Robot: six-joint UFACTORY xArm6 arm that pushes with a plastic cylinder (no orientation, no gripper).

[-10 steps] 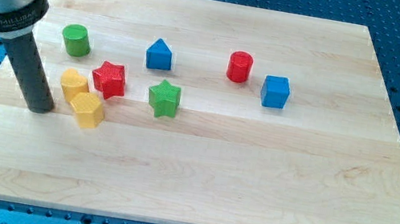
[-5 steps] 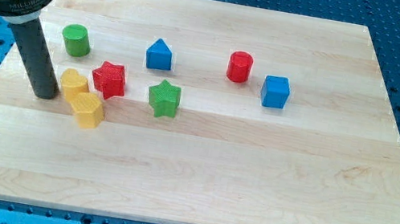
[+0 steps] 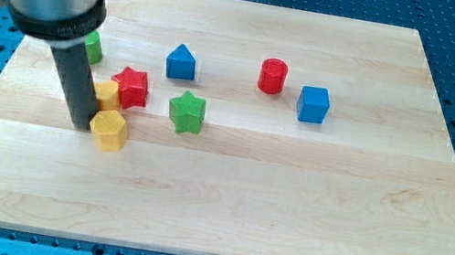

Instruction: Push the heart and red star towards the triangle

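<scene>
My tip (image 3: 82,124) rests on the board at the view's left, touching the left side of the yellow heart (image 3: 107,93), which the rod partly hides. The red star (image 3: 131,86) sits right against the heart on its right. The blue triangle (image 3: 181,61) stands up and to the right of the star, a short gap away. A yellow hexagon (image 3: 108,130) lies just right of my tip, below the heart.
A green cylinder (image 3: 93,48) is half hidden behind the rod. A green star (image 3: 186,111) lies right of the red star. A red cylinder (image 3: 272,76) and a blue cube (image 3: 313,104) stand further right.
My tip has moved right, pushing the yellow heart and red star to the right and slightly up. The yellow hexagon has shifted a little right and down.
</scene>
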